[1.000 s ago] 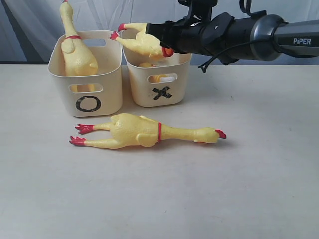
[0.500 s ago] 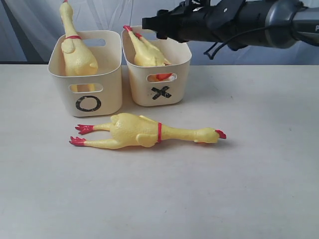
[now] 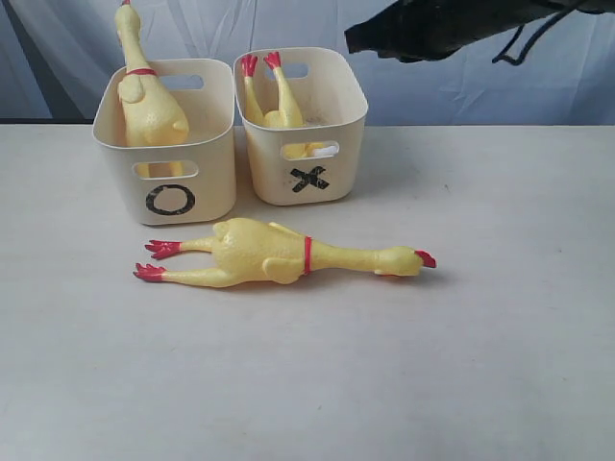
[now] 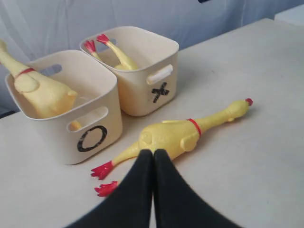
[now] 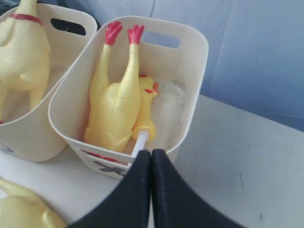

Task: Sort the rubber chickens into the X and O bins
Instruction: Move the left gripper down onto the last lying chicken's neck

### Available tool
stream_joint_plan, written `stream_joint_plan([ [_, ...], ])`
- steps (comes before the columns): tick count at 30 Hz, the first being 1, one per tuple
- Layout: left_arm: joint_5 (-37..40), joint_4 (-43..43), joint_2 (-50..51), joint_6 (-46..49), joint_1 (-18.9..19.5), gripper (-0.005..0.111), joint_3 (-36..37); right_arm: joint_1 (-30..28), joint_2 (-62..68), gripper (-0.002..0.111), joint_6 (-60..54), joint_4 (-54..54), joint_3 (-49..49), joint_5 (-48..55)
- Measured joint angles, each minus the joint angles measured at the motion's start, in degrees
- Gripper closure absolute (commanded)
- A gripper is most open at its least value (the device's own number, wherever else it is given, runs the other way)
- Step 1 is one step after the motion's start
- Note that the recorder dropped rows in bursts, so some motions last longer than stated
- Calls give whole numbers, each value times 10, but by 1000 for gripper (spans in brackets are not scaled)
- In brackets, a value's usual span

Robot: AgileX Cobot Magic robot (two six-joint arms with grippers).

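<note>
Exterior view. Third rubber chicken (image 3: 274, 254) lies flat on the tabletop (image 3: 480, 336). Its long axis runs 9-to-3, red feet toward 9 o'clock, head and red beak toward 3 o'clock, and the red neck band sits past mid-length on the head side. O bin (image 3: 207, 182) stands at 11 o'clock from this bird and X bin (image 3: 351, 158) at 12 o'clock, the two side by side and very close, marks facing the camera. Whether their walls touch I cannot tell. Chicken in the O bin (image 3: 146, 101) stands upright, long axis 6-to-12, with neck and red band rising above the rim toward 12 o'clock. Its lower body is down in the tub, yellow showing through the slot handle. Chicken in the X bin (image 3: 267, 91) is inverted, long axis also 6-to-12, both red feet poking above the rim toward 12 o'clock. The right wrist view shows a yellow head with a red beak tucked beside its body, low in the tub. Right arm (image 3: 442, 24) is a dark blur high at 1 o'clock, clear of both bins. Right tool (image 5: 151, 152) is pinched tight with nothing between the fingers, high up and to the right of the X bin. Left tool (image 4: 153, 152) is likewise closed and empty, out of the exterior view. Contact cannot be judged.
</note>
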Motion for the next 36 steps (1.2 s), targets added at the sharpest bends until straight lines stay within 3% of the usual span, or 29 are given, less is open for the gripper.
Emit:
stream_joint_plan([
  [8, 0, -136, 130, 199, 0, 107, 0, 0, -104, 108, 8, -2, 156, -74],
  [11, -1, -209, 170, 291, 0, 101, 0, 0, -148, 108, 8, 6, 228, -107],
  [18, 4, -318, 250, 463, 0, 65, 0, 0, -252, 108, 9, 30, 354, -150],
  [21, 11, -346, 277, 500, 0, 55, -8, 0, -301, 108, 9, 56, 395, -151],
  [29, 22, -405, 360, 636, -15, 54, -53, 0, -404, 108, 9, 76, 490, -151],
  [36, -14, -419, 468, 674, -93, 54, -116, 0, -464, 108, 39, 76, 538, -153],
])
